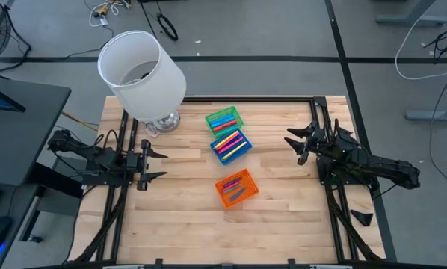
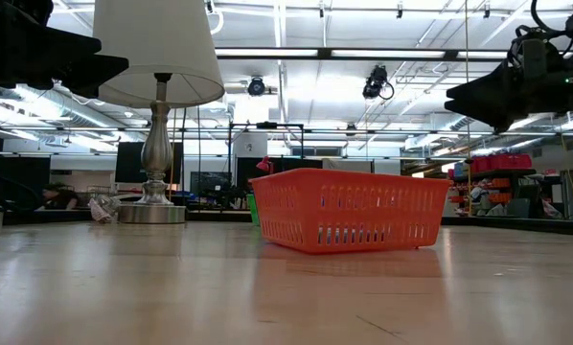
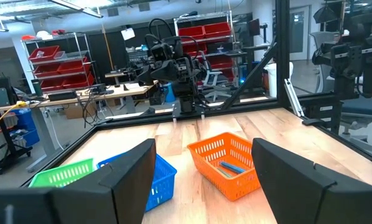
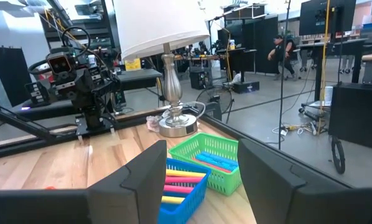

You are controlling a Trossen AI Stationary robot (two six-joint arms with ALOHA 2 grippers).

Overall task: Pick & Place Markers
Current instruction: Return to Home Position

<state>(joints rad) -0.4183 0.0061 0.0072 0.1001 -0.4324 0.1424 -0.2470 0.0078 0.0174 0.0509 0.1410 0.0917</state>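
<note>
On the wooden table (image 1: 283, 224) the markers (image 1: 231, 144) all lie inside three small trays set in a loose row down the middle, none loose on the wood as far as the views show. The green tray (image 4: 226, 177) is the farthest, just right of the lamp (image 1: 141, 67) that stands at the far left corner; the blue tray (image 3: 161, 180) sits right beside it on the near side, filled with pink, yellow and orange sticks; the orange tray (image 2: 344, 211) lies nearer again and a little apart, with a few sticks in it (a blue one shows through its mesh in the left wrist view). The left gripper (image 1: 158, 165) hangs at the left side of the table, pointing toward the trays, its fingers spread wide with nothing between them. The right gripper (image 1: 294, 144) hangs at the right side, well apart from the trays, fingers likewise parted and empty. A person (image 4: 279, 50) shows in the room well beyond the table.
</note>
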